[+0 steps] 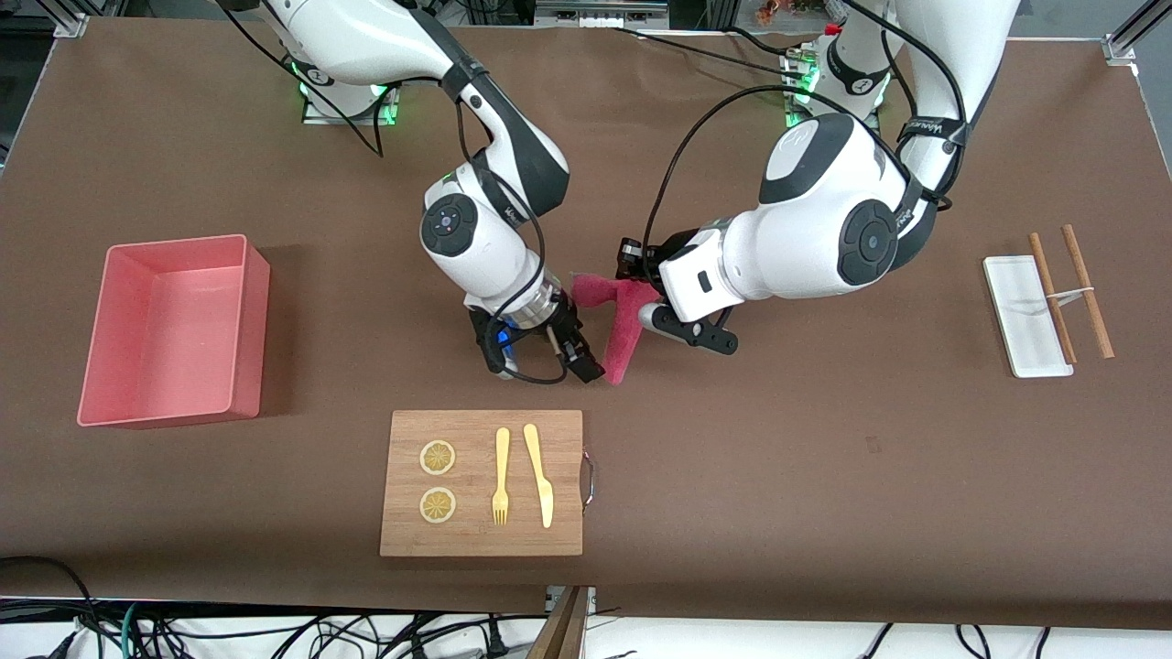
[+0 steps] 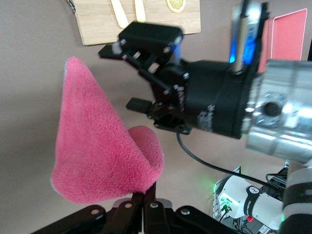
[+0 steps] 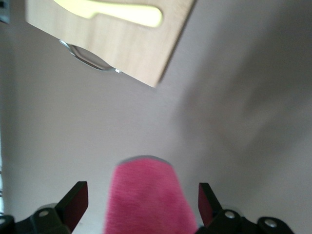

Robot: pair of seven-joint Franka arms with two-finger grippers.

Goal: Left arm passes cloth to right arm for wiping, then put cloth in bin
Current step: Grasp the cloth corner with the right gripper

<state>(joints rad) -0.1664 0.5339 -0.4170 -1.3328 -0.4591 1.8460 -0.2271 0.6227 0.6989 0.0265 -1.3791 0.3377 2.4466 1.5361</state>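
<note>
Brown worktop (image 1: 824, 476), wide, carrying all the rest.

Bin (image 1: 110, 366), salmon-pink, low-walled, at the right arm's end of the worktop; nothing in it.

Board (image 1: 481, 535), wooden, nearest the front camera, metal handle on the edge toward the left arm's end. On it: two lemon slices (image 1: 438, 457), a yellow fork (image 1: 501, 476), a yellow knife (image 1: 539, 474), side by side.

White tray (image 1: 1021, 316) at the left arm's end, small and shallow; contents hard to tell beyond a faint glint. Two brown sticks (image 1: 1087, 291) laid side by side, one across the tray's edge, the other just beside it on the worktop.

Cloth (image 1: 624, 328) (image 2: 100, 146) (image 3: 146, 200), raspberry-pink and fuzzy, up in the air over the middle of the worktop, farther from the front camera than the board, hanging down in a fold.

Left end effector (image 1: 632, 275) (image 2: 144, 202), clamped narrow on the cloth's upper edge, over the worktop's middle.

Right end effector (image 1: 586, 352) (image 3: 141, 202) (image 2: 127, 73), spread wide, just beside the hanging cloth, one finger (image 3: 73, 202) on each side of the cloth's end in the right wrist view; no grip on it.
</note>
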